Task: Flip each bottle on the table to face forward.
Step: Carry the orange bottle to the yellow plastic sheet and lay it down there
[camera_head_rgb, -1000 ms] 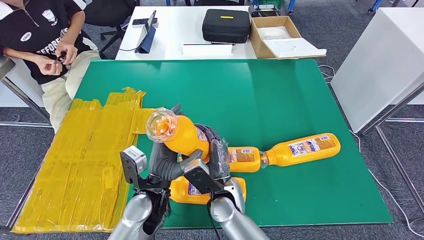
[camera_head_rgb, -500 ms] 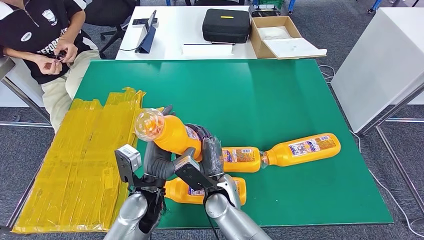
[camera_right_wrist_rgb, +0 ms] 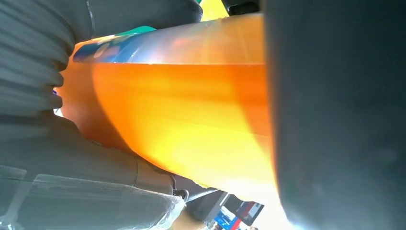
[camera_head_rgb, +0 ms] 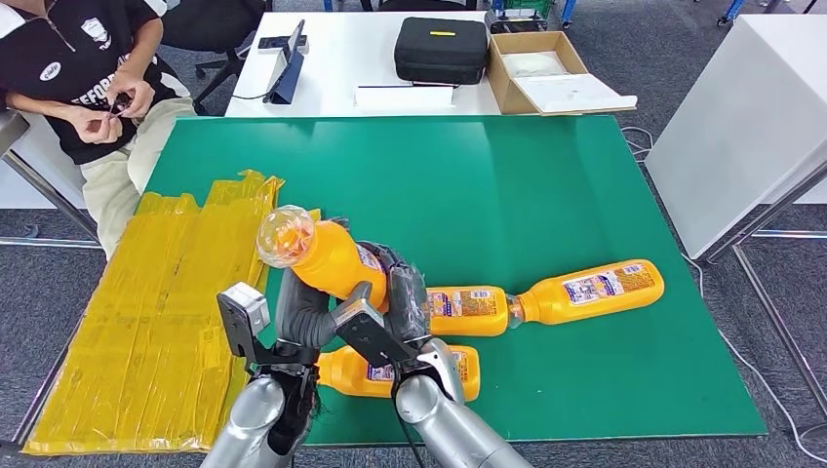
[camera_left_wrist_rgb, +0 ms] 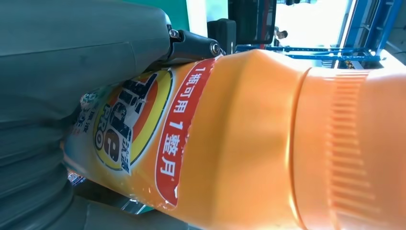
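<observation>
Both hands hold one orange bottle (camera_head_rgb: 332, 261) tilted above the green table (camera_head_rgb: 546, 185), its clear round cap (camera_head_rgb: 286, 237) pointing up and to the left. My left hand (camera_head_rgb: 302, 310) grips it from the left and my right hand (camera_head_rgb: 402, 297) grips its lower body. The left wrist view shows the bottle (camera_left_wrist_rgb: 249, 143) with its front label, against my left hand (camera_left_wrist_rgb: 57, 72). The right wrist view shows the bottle's plain orange side (camera_right_wrist_rgb: 191, 110) in my right hand (camera_right_wrist_rgb: 48, 143). Three more orange bottles lie flat: one (camera_head_rgb: 470, 310) beside my right hand, one (camera_head_rgb: 590, 291) further right, one (camera_head_rgb: 429, 372) under my arms.
A crinkled yellow sheet (camera_head_rgb: 166, 283) covers the table's left part. A person (camera_head_rgb: 88, 68) sits at the far left corner. Behind the table stands a white desk with a black case (camera_head_rgb: 441, 49) and a cardboard box (camera_head_rgb: 546, 73). Another white table (camera_head_rgb: 751, 127) stands to the right.
Both hands have carried the held bottle to the left, and its cap now sits further left. The bottles lying on the table have not moved.
</observation>
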Robot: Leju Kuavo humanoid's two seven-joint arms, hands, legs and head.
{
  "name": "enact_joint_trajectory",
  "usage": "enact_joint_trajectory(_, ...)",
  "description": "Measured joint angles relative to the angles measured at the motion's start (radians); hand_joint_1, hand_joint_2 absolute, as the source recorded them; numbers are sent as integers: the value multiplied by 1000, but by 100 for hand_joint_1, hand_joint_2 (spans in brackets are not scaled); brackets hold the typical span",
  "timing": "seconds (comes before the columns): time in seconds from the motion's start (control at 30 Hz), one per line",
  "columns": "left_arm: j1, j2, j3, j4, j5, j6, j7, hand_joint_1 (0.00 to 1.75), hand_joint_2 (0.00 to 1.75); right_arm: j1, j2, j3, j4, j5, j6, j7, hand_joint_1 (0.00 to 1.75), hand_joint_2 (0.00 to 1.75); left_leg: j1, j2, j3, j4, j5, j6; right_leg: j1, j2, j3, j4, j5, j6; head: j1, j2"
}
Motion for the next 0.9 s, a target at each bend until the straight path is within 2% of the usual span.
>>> enact_joint_trajectory(0.8,-7,0,8,7,16,5,-4,175,175,-28,0,26,35,-50,-4,-16,175,175,0,0,0,0,0,0,0,0,0,0,0,0,0,0)
enact_joint_trajectory(0.83,-10,0,8,9,17,5,-4,175,175,-32,0,28,36,-61,-5,-18,154,175,0,0,0,0,0,0,0,0,0,0,0,0,0,0)
enact_joint_trajectory(0.9,-15,0,11,10,19,4,-4,175,175,-38,0,31,39,-80,-9,-28,66,175,0,0,0,0,0,0,0,0,0,0,0,0,0,0)
